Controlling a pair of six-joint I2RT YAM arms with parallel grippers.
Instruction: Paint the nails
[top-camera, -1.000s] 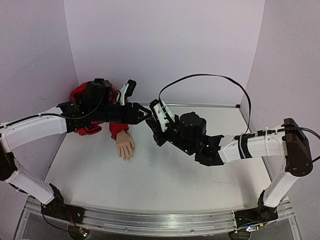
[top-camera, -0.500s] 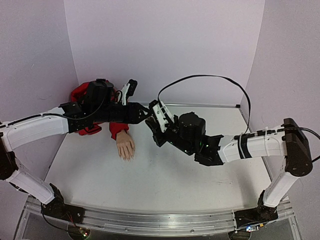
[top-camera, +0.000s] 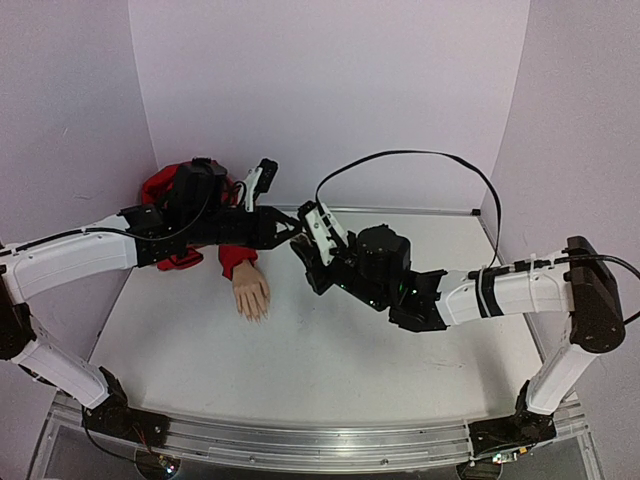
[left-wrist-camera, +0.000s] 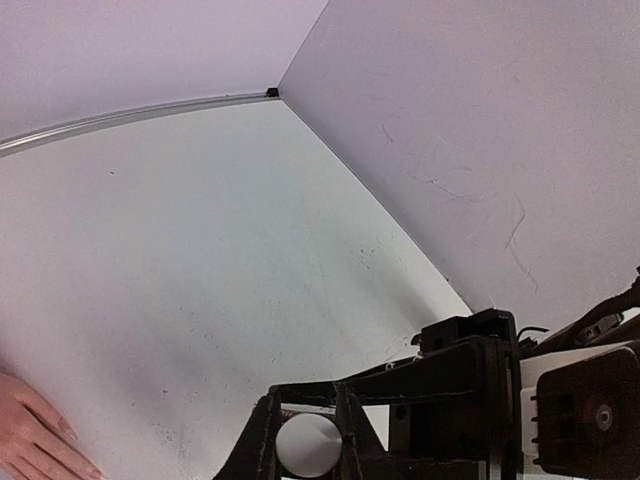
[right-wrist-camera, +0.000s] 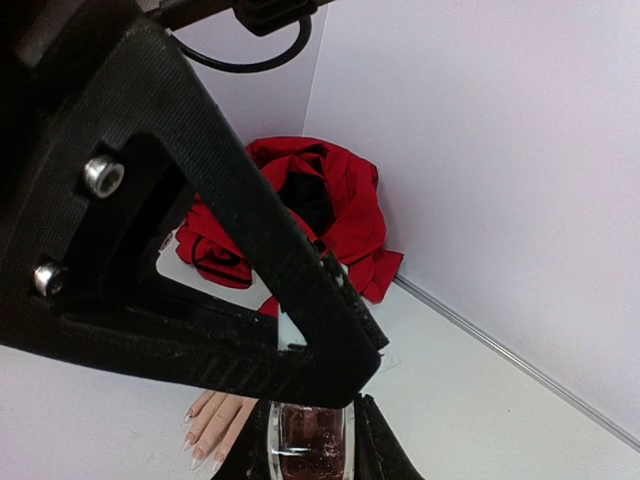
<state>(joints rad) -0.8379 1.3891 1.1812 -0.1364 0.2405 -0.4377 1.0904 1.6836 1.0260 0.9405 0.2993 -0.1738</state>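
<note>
1. Walls (top-camera: 330, 90): plain lavender panels on three sides, with faint scuffs on the right one in the left wrist view.
2. Table (top-camera: 330, 370): matte white, lightly speckled, with a metal strip (top-camera: 420, 210) at 12 o'clock and an aluminium rail (top-camera: 320, 445) at 6.
3. Sleeve (top-camera: 160, 190): red fabric, bunched in the 10 o'clock corner.
4. Mannequin hand (top-camera: 250, 292): flesh-coloured, flat on the table, fingers toward 6.
5. Right gripper (right-wrist-camera: 312, 430): clamped narrow on a small glass bottle (right-wrist-camera: 312, 458) with reddish contents.
6. Left gripper (left-wrist-camera: 307, 430): closed on the round white cap (left-wrist-camera: 308, 447).
7. Nails (right-wrist-camera: 197, 462): pale, at the fingertips (below the bottle).
</note>
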